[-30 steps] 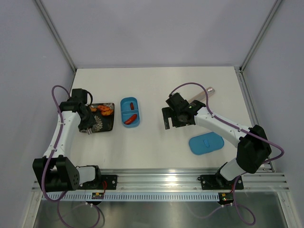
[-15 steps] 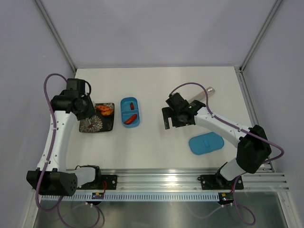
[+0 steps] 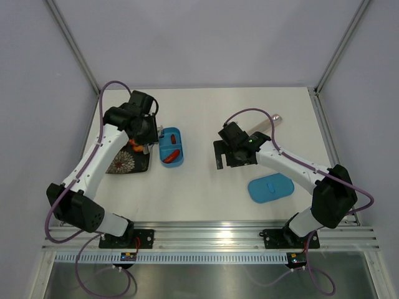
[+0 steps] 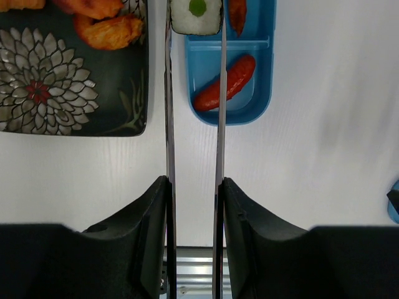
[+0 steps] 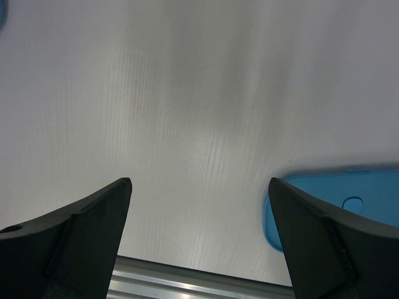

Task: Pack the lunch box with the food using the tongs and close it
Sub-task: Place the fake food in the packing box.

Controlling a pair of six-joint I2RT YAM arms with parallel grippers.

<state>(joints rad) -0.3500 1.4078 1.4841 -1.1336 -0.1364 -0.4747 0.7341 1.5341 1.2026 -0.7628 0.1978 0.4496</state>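
My left gripper (image 4: 194, 187) is shut on the silver tongs (image 4: 169, 124), one finger pressing each arm. The tong tips pinch a pale cream roll with a green centre (image 4: 196, 15) over the far left edge of the blue lunch box (image 4: 260, 93). A red sausage (image 4: 225, 81) lies in the box's near compartment and another red piece (image 4: 237, 15) in the far one. In the top view the left gripper (image 3: 151, 134) is beside the lunch box (image 3: 170, 163). My right gripper (image 3: 232, 156) hangs open over bare table, holding nothing.
The dark flowered plate (image 4: 62, 81) left of the box holds orange pieces (image 4: 111, 30). The flat blue lid (image 3: 270, 188) lies near the right arm, its edge by the right gripper's fingers (image 5: 318, 218). A silver metal piece (image 3: 267, 123) lies behind the right arm.
The left arm has swung right from over the plate to the lunch box's edge, with the cream roll pinched in the tongs. The right arm has stayed still.
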